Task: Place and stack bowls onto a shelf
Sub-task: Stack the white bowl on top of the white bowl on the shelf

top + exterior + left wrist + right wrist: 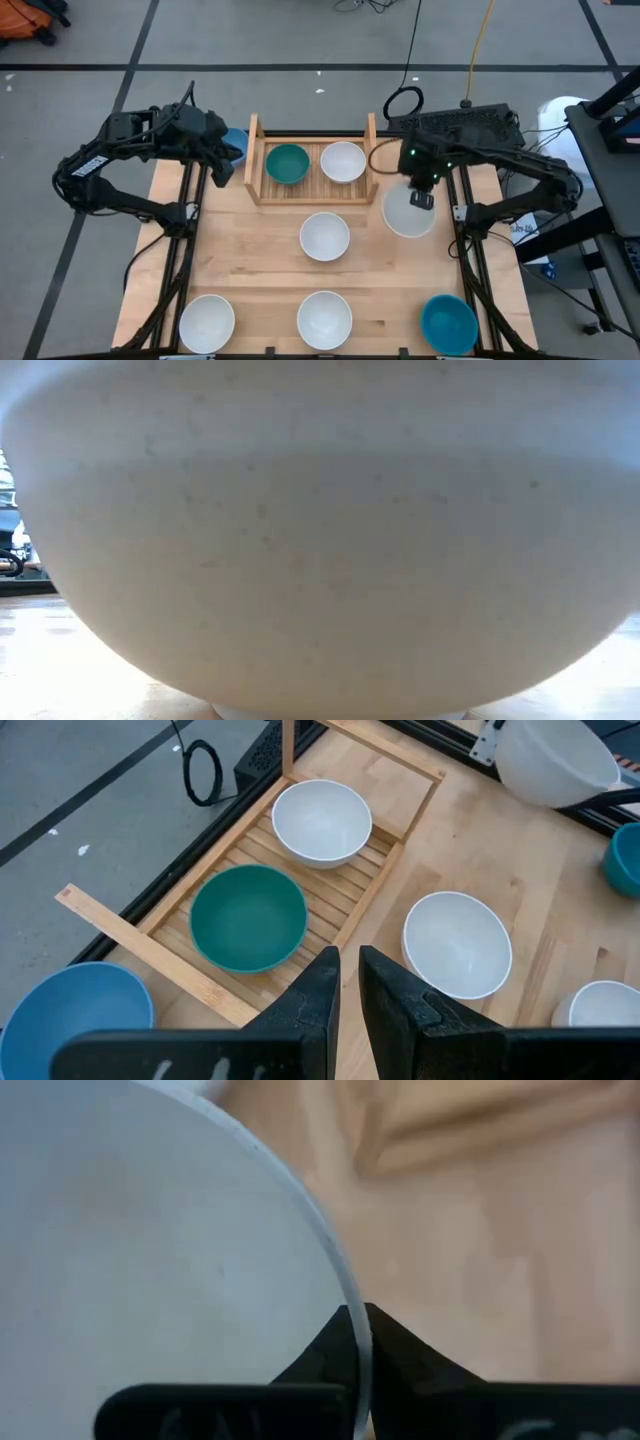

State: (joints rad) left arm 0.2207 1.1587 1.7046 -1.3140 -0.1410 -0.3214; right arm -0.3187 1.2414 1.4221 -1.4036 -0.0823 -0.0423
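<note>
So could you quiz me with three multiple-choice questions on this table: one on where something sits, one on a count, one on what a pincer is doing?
1. Where is the teal-green bowl?
A. On the shelf, beside a white bowl
B. At the table's near edge
C. Stacked under a blue bowl

2. How many bowls sit on the shelf?
A. None
B. Two
C. Four

3. What is the right pincer doing?
A. Hanging open over bare wood
B. Resting inside the shelf
C. Gripping the rim of a white bowl

Answers: 1 A, the high view shows them side by side on the slats. 2 B, only those two are there. 3 C, the right wrist view shows its fingers pinching the rim.
</note>
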